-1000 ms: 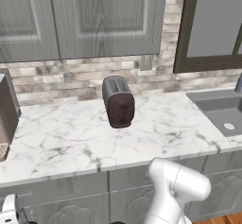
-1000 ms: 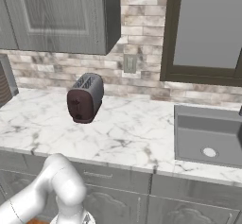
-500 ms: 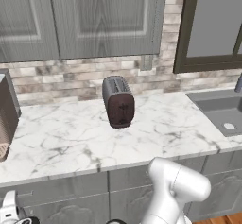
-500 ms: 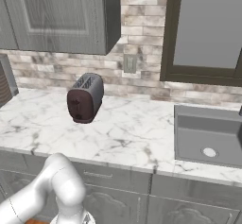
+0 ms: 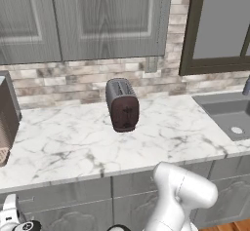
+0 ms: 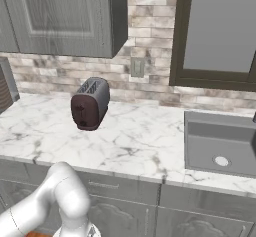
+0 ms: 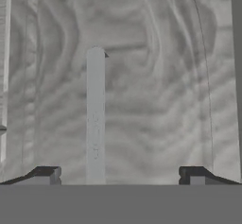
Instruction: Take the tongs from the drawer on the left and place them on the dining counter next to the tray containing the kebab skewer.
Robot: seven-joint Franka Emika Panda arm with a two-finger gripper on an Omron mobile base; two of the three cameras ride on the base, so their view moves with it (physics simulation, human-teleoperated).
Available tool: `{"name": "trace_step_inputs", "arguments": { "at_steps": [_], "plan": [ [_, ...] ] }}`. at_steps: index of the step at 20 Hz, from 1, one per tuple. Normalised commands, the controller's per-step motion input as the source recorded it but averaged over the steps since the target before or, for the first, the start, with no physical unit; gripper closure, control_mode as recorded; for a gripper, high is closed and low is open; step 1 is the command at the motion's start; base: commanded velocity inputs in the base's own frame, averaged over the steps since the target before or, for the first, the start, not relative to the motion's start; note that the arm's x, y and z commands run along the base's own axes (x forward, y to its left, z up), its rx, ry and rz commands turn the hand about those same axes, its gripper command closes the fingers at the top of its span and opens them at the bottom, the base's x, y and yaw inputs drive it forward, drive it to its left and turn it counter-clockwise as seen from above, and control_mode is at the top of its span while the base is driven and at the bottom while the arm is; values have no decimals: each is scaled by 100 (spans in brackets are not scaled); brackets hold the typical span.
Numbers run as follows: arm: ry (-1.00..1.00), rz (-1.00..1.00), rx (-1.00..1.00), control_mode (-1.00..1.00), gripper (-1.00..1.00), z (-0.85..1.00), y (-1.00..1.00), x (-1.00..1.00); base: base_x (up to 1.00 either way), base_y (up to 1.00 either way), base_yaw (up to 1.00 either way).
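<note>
Gripper point(image 7: 120, 176) spread wide, holding nothing, facing the plain grey wood-grain drawer front point(image 7: 156, 76) close up. Drawer's slim pale bar handle point(image 7: 95, 119) runs lengthwise away from the gripper, between its 2 tips but nearer 1 of them. Tongs presumably inside; drawer looks shut.

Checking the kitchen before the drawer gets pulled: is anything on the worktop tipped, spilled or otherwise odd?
Nothing stands out. The toaster stands upright on the marble worktop, with no spill around it. The sink looks tidy. The gripper is open before the drawer, its handle straight.
</note>
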Motion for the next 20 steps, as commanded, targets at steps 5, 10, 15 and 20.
{"name": "trace_step_inputs", "arguments": {
  "at_steps": [5,10,15,20],
  "plan": [
    [0,0,0,-100,-100,-10,2,3,0,0,0],
    [0,0,0,-100,-100,-29,0,8,0,0,0],
    [0,0,0,-100,-100,-28,0,4,0,0,0],
    [0,0,0,-100,-100,-23,2,0,0,0,0]
  ]
}}
